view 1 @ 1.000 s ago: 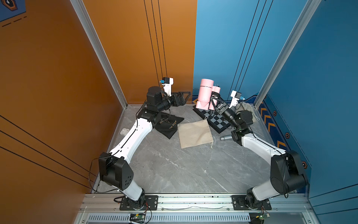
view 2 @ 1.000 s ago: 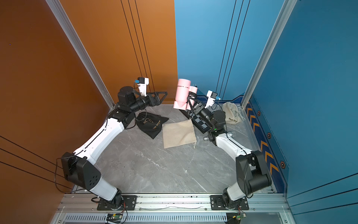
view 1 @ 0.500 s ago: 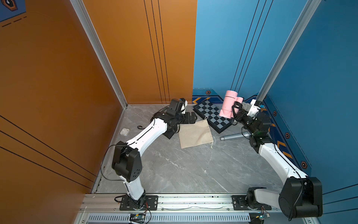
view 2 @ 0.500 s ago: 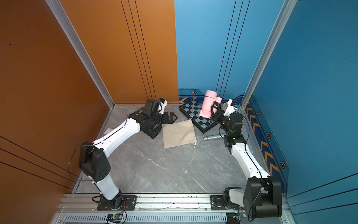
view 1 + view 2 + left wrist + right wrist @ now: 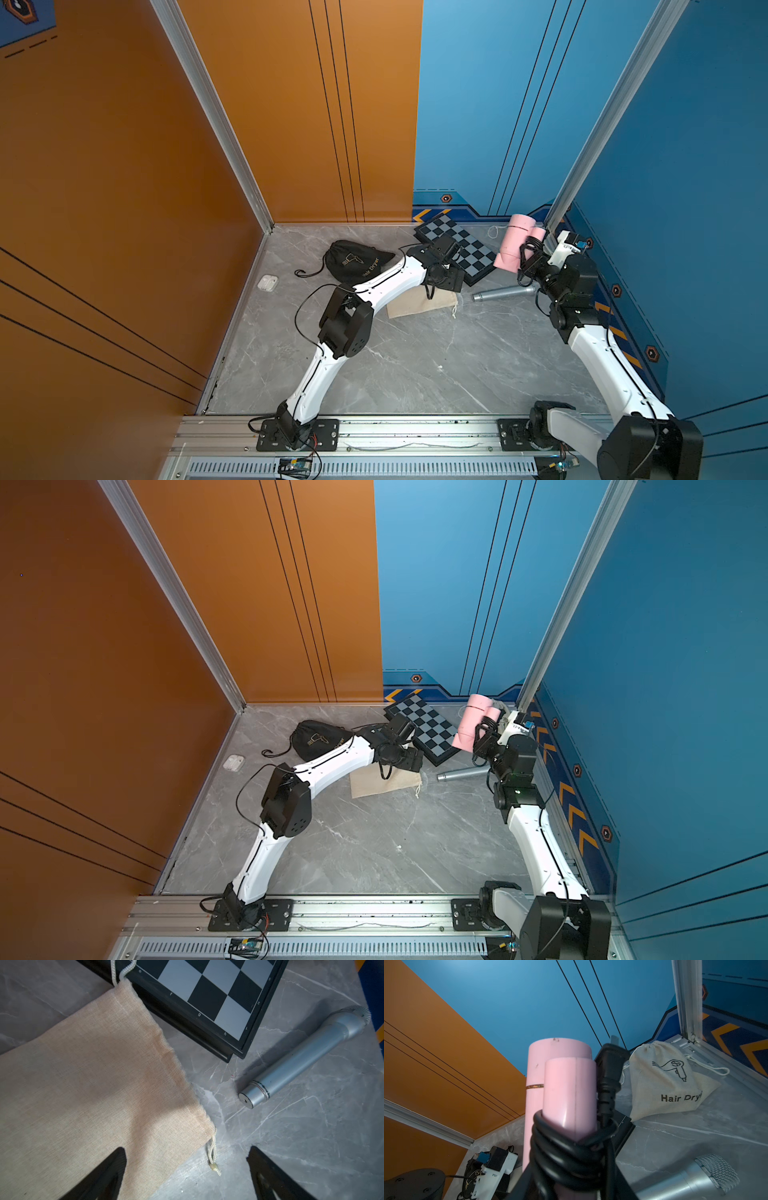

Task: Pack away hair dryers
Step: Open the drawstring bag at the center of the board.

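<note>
Chessboard (image 5: 473, 255) beside flat beige bag (image 5: 419, 305); microphone (image 5: 503, 294) near; black bag (image 5: 353, 264), earbud case (image 5: 267, 283) apart.

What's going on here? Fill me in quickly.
The right gripper holds the pink hair dryer up off the table near the back right corner, with the cord bundled around its handle. The left gripper is open, poised at the mouth edge of a flat, empty-looking beige bag. A black bag and a second beige bag both look stuffed. A microphone and a chessboard lie nearby, untouched.
</note>
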Robot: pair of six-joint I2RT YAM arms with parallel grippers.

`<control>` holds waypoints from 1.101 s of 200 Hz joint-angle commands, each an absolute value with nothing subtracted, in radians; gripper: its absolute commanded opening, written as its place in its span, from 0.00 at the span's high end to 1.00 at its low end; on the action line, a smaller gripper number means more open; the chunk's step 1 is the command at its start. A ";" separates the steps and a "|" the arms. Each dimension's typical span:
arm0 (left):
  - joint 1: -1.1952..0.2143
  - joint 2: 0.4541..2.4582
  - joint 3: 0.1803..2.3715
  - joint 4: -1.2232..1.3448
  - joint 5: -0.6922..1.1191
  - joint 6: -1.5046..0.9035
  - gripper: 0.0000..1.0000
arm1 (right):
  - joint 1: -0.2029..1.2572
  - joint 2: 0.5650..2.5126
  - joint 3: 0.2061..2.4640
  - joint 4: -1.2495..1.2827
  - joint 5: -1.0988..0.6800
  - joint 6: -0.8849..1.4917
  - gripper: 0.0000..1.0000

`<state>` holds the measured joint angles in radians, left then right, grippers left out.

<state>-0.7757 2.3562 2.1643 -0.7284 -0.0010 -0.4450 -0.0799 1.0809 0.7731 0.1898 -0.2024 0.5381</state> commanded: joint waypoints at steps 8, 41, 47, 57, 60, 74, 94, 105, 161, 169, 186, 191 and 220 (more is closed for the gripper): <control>-0.794 2.464 2.289 -0.820 -0.089 -0.448 0.11 | -0.089 1.026 0.774 0.202 -0.158 0.499 0.76; -0.801 2.537 2.384 -0.844 -0.142 -0.440 0.13 | -0.089 1.002 0.765 0.195 -0.165 0.503 0.76; -0.801 2.549 2.397 -0.845 -0.146 -0.439 0.17 | -0.089 0.999 0.763 0.193 -0.164 0.507 0.76; -0.801 2.564 2.416 -0.843 -0.153 -0.437 0.18 | -0.089 0.993 0.759 0.193 -0.165 0.512 0.76; -0.801 2.568 2.422 -0.845 -0.155 -0.436 0.18 | -0.089 0.991 0.758 0.193 -0.166 0.512 0.76; -0.801 2.585 2.442 -0.843 -0.163 -0.430 0.20 | -0.089 0.984 0.760 0.185 -0.169 0.515 0.75; -0.800 2.618 2.478 -0.845 -0.158 -0.426 0.30 | -0.086 0.976 0.765 0.173 -0.174 0.518 0.75; -0.801 2.627 2.485 -0.844 -0.152 -0.426 0.44 | -0.083 0.974 0.770 0.165 -0.177 0.518 0.75; -0.795 2.550 2.422 -0.847 -0.171 -0.395 1.00 | -0.075 0.957 0.772 0.141 -0.179 0.509 0.74; -0.792 2.536 2.414 -0.846 -0.169 -0.391 1.00 | -0.073 0.955 0.772 0.142 -0.179 0.509 0.74; -0.790 2.502 2.391 -0.846 -0.162 -0.378 1.00 | -0.071 0.951 0.775 0.136 -0.181 0.508 0.74; -0.789 2.490 2.383 -0.847 -0.158 -0.375 1.00 | -0.069 0.951 0.777 0.131 -0.181 0.506 0.74; -0.787 2.391 2.327 -0.850 -0.132 -0.333 1.00 | -0.062 0.944 0.790 0.097 -0.181 0.494 0.74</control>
<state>-0.7921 2.5313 2.3566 -0.8307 -0.1417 -0.3840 -0.0723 0.9810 0.7593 0.0830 -0.1783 0.5194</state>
